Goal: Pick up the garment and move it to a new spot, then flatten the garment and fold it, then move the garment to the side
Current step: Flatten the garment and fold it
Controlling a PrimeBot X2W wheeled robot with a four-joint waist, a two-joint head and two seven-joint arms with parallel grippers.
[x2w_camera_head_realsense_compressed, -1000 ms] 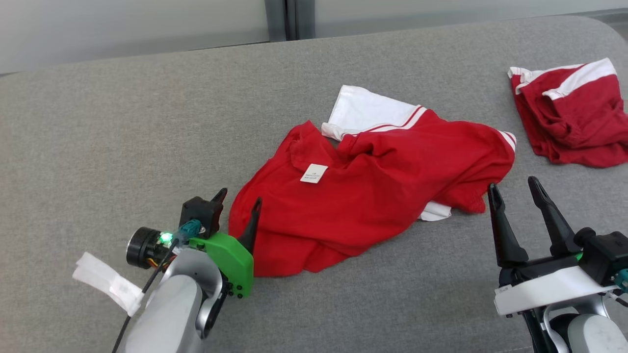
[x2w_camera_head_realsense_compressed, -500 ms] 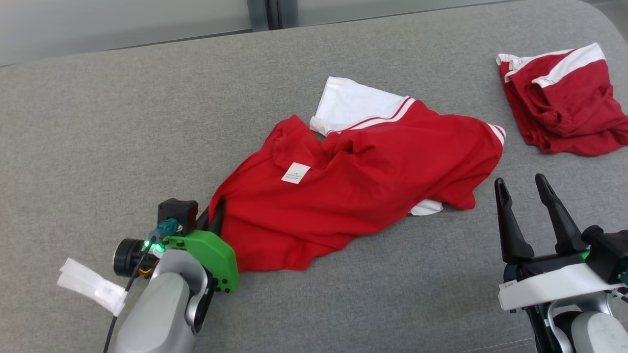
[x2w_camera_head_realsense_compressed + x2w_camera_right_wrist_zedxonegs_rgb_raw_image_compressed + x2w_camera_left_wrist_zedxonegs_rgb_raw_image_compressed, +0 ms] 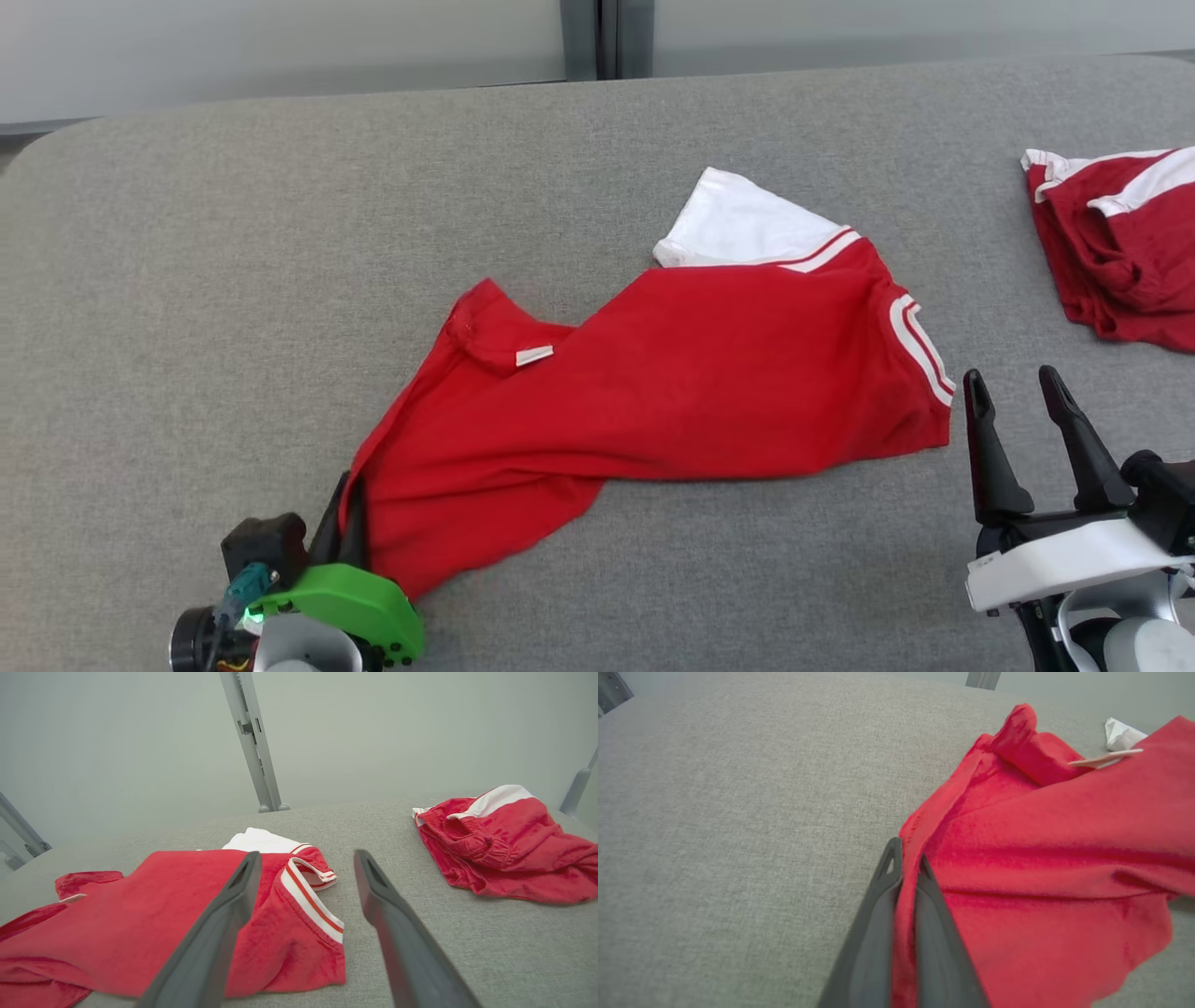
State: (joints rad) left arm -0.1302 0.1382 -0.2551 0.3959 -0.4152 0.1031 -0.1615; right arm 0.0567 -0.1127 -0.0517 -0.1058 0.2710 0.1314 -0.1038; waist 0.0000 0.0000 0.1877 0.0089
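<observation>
One change: my left hand now pinches garment corner, cloth dragged taut; right hand, beside striped sleeve, spread wide. I judge relocation begun.

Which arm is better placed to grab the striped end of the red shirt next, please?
Probably the right: the right gripper stands open beside the striped end of the shirt, while the left gripper is shut on the opposite corner.
</observation>
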